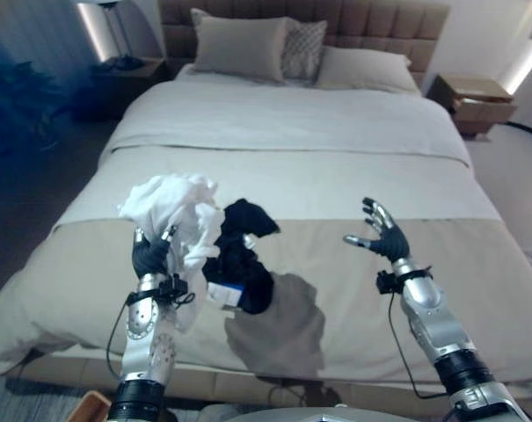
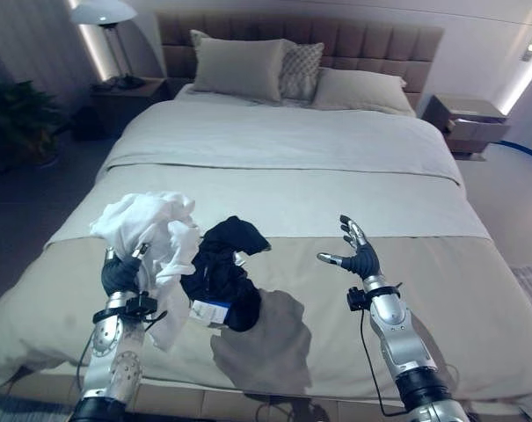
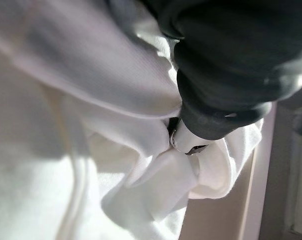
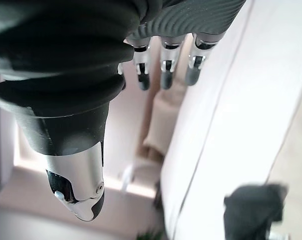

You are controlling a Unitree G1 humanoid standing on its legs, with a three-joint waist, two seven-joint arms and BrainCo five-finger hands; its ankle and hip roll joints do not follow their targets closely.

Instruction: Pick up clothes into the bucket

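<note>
I see wide bed (image 1: 292,132) ahead, pale sheet up top, beige throw (image 1: 477,264) across foot. Three pillows (image 1: 244,44) propped against tufted headboard (image 1: 380,22) (middle one patterned). Lamp (image 2: 103,13) unlit on far-left nightstand (image 2: 125,88); second nightstand (image 1: 472,97) at right. Dark plant (image 2: 19,119) stands left of bed.

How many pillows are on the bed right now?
3, all at the headboard: a plain pillow toward the left, a patterned pillow behind it, and another plain pillow on the right.
</note>
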